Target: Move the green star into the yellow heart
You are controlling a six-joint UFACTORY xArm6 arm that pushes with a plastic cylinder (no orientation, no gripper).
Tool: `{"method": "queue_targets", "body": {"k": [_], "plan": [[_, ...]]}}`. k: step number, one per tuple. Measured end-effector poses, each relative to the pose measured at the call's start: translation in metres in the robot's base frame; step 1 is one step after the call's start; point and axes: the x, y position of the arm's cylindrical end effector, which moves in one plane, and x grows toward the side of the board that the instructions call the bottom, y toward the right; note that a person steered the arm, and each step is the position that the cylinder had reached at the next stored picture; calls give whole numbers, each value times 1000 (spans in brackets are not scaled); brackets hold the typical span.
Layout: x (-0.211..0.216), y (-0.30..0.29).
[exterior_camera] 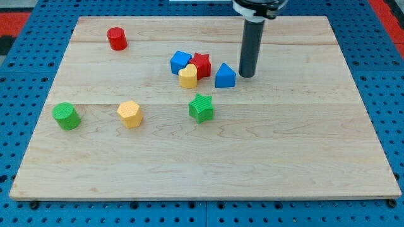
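Observation:
The green star point(201, 108) lies near the board's middle. The yellow heart point(188, 77) sits above it and slightly to the left, touching a blue block point(180, 62) and a red star point(201, 64). A blue triangle block point(225, 75) stands to the right of that cluster. My tip point(247, 75) rests on the board just right of the blue triangle, up and to the right of the green star and apart from it.
A red cylinder point(117, 38) is at the upper left. A green cylinder point(65, 116) is at the left and a yellow hexagon point(130, 114) beside it. The wooden board point(303, 145) is ringed by a blue perforated surface.

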Motion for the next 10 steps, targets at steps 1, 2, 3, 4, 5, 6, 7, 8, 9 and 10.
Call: {"method": "queue_targets", "body": {"k": [1, 2, 3, 4, 5, 6, 7, 8, 9, 10], "plan": [[0, -18], [0, -54], [0, -64], [4, -37], [55, -21], [107, -32], [98, -87], [76, -124], [93, -125], [126, -140]]}}
